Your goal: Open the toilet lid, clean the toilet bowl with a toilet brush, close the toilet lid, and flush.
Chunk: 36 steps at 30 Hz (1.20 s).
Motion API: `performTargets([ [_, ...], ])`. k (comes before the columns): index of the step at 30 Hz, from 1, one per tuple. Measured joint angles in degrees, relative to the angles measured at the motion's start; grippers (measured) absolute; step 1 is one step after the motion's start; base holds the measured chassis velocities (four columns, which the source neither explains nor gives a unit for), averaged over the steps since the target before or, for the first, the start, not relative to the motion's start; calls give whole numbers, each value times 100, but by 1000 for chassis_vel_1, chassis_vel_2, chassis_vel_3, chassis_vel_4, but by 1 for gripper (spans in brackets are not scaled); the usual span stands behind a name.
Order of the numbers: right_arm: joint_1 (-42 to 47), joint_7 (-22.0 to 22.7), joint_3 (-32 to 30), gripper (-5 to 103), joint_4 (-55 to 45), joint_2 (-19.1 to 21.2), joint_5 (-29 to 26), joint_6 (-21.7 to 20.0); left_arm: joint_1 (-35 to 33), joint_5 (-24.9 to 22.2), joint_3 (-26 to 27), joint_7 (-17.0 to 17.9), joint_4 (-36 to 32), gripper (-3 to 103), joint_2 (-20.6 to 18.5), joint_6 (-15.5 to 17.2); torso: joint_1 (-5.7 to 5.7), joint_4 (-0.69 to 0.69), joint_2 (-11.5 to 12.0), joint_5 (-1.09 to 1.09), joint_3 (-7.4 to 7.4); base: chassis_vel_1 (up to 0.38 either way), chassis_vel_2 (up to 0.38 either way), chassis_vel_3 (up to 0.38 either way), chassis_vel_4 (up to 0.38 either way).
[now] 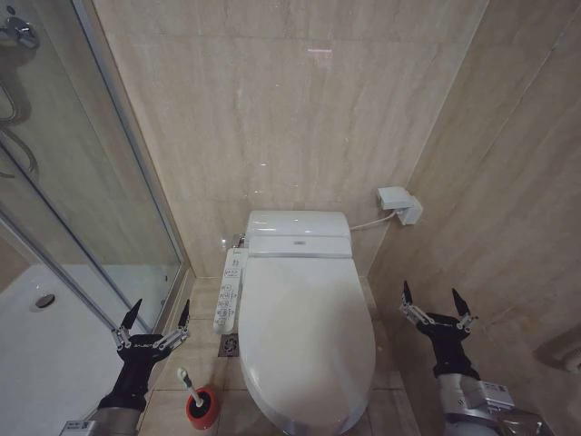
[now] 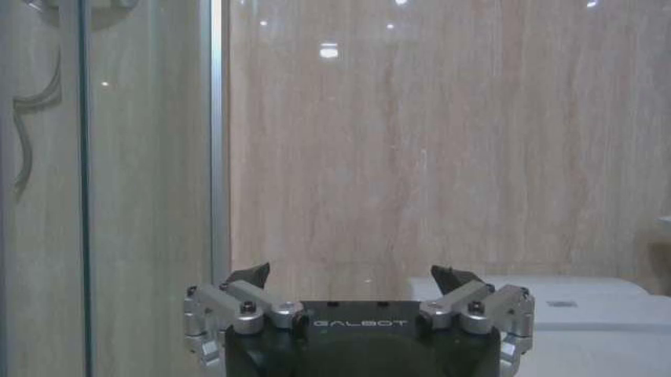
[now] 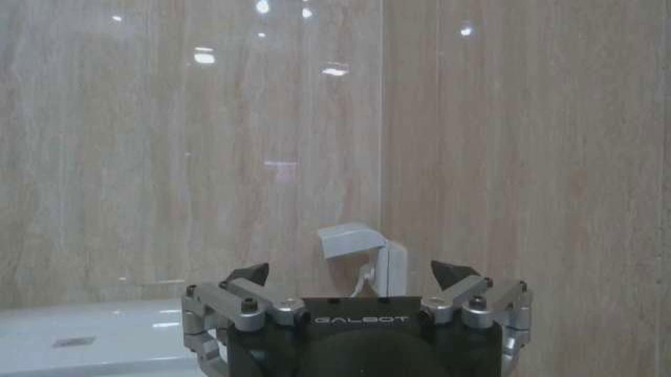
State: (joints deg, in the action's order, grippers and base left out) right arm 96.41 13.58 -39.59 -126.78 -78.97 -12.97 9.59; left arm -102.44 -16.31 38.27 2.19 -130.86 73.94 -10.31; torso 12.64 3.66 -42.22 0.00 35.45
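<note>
The toilet lid [image 1: 304,331] is down, a large white oval covering the toilet bowl, which is hidden beneath it. The toilet brush [image 1: 185,381] stands in its red round holder [image 1: 202,408] on the floor left of the toilet, its thin white handle leaning up. My left gripper [image 1: 158,316] hangs open just above and left of the brush, fingers spread with nothing between them; its fingers [image 2: 247,276] face the wall. My right gripper [image 1: 435,301] is open to the right of the lid, also empty, its fingers [image 3: 455,275] pointing at the wall.
A white tank [image 1: 298,233] sits behind the lid, with a long white button panel [image 1: 230,291] on its left side. A glass shower screen [image 1: 82,182] and white shower tray [image 1: 45,336] stand at the left. A white wall box [image 1: 399,203] hangs at the right.
</note>
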Motion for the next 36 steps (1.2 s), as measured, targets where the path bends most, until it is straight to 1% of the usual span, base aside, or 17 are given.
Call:
performTargets([
  [36, 2, 1, 1, 100, -2, 0, 0, 1, 0, 0, 0, 0, 0, 100, 0, 0, 0, 0, 0, 0, 0, 0, 0, 0, 0],
])
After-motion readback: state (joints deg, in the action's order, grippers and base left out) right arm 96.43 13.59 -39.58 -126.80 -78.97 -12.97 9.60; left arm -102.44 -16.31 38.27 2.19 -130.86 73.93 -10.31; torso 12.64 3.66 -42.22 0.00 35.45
